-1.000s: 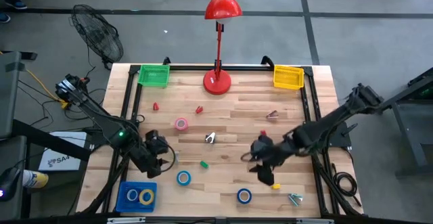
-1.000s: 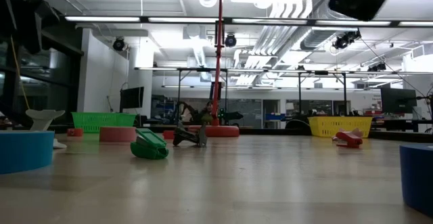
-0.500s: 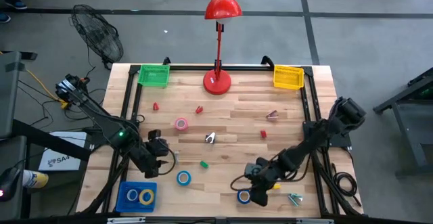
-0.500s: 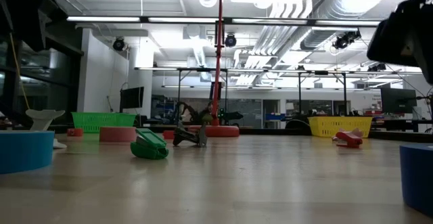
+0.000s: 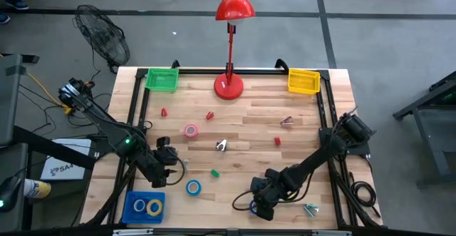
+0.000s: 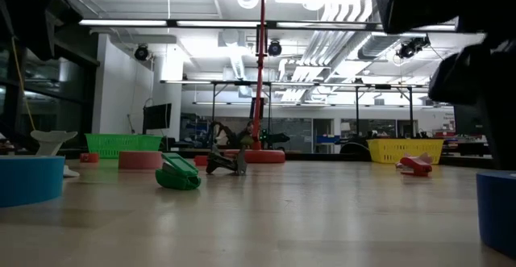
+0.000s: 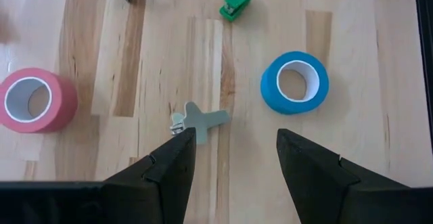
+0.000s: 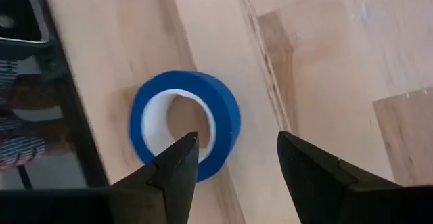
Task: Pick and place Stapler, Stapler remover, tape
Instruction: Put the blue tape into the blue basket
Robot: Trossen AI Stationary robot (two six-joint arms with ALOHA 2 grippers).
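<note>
**A:** Swept down and leftward since a second ago, from mid-table on the right to the near edge: right gripper (image 5: 261, 206). Anything else shifted?

**B:** Nothing else. From the left: blue bin (image 5: 125, 207) at the near-left corner, holding a binned blue roll (image 5: 140, 206) and a binned yellow roll (image 5: 154, 207). Just beyond it, left gripper (image 7: 237, 132), fingers spread, hovering over a pale staple remover (image 7: 196, 119). Pink tape (image 7: 34, 99) and a loose blue roll (image 7: 295, 82) to either side, and a green stapler (image 7: 235, 3) farther on.

**A:** And at the right?

**B:** Fingers spread wide, nothing pinched, poised over the blue tape (image 8: 186, 126). Lying flat near the front edge of the table (image 5: 249, 100), core hole upward. One fingertip roughly lined up with the hole, the other outside the ring.

**A:** Handling?

**B:** Probably light and stiff, with a smooth outer wrap, so liable to slide if nudged. Best taken by the wall, one finger in the core and one outside, or else across the whole ring.

**A:** Differences from the earlier frame, in full?

**B:** Right arm lower and farther left, now covering the roll seen uncovered before. Left arm, bin and scattered items as before.
</note>
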